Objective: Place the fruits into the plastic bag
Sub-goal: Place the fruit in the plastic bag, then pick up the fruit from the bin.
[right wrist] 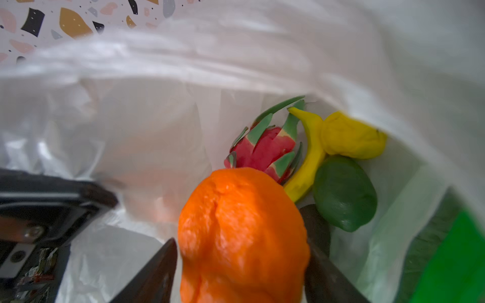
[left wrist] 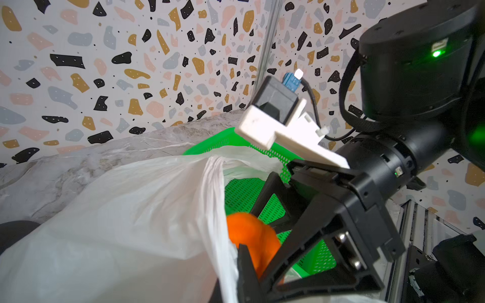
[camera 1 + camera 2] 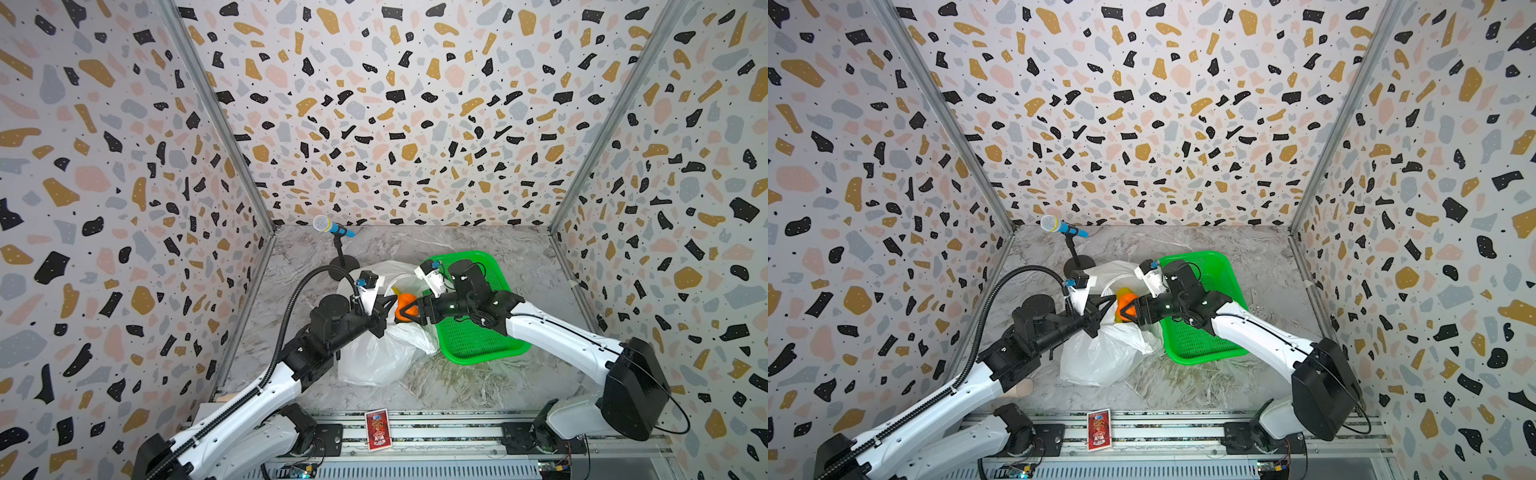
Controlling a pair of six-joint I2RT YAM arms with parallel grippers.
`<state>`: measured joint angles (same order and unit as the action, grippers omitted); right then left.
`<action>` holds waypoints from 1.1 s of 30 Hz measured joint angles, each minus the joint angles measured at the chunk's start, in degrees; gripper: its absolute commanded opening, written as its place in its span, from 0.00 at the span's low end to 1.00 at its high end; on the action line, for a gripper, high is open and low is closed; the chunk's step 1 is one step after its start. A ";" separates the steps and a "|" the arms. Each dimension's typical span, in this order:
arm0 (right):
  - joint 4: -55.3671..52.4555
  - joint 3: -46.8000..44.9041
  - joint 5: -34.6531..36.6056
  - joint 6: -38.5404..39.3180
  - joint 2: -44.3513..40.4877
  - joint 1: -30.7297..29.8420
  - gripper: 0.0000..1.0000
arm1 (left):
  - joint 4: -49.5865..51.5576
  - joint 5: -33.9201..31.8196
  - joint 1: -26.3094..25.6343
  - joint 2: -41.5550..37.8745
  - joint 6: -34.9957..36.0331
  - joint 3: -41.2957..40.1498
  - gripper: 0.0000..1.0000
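Note:
The white plastic bag (image 3: 374,357) (image 3: 1096,357) lies crumpled left of the green tray. My left gripper (image 3: 390,306) (image 2: 242,259) is shut on the bag's rim and holds the mouth up. My right gripper (image 3: 409,311) (image 1: 240,236) hangs over the mouth with its jaws closed on the orange. The orange (image 3: 404,305) (image 2: 252,236) (image 1: 241,230) sits between its fingers, gripped on both sides. Inside the bag (image 1: 157,118) lie a dragon fruit (image 1: 262,149), a banana (image 1: 309,157), a lemon (image 1: 351,139) and a dark green fruit (image 1: 343,194).
A green mesh tray (image 3: 478,340) (image 3: 1200,345) lies under my right arm, touching the bag. A microphone on a stand (image 3: 328,226) rises at the back left. A red card (image 3: 377,429) rests on the front rail. Patterned walls close three sides.

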<state>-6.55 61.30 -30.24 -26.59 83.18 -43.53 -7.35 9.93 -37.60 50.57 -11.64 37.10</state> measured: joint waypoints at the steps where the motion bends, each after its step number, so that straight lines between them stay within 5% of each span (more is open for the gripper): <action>1: -0.04 0.00 0.09 0.15 0.13 -0.42 0.88 | 0.02 -0.02 0.00 -0.17 0.00 0.00 0.00; 4: -0.04 -0.04 1.42 0.35 -0.57 -0.35 0.97 | 0.04 -0.20 0.00 -0.52 0.02 0.00 0.00; 12: 2.40 -3.58 3.02 0.87 -9.79 4.17 0.94 | 0.04 -0.48 0.00 -0.63 0.02 -0.02 0.00; 22: 12.76 -18.45 3.56 -9.97 -27.17 30.21 0.94 | -0.02 -0.55 0.00 -0.50 0.07 -0.17 0.00; 26: 13.64 -20.98 3.85 -14.27 -22.86 32.87 0.93 | -0.17 -0.50 0.00 -0.02 0.02 -0.46 0.00; 33: 13.97 -18.12 1.09 -18.67 -2.75 32.28 0.93 | -0.22 -0.39 0.00 0.72 0.04 -0.50 0.00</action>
<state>7.42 43.18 -29.15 -45.25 80.42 -11.25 -7.57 9.54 -37.60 51.29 -11.60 36.60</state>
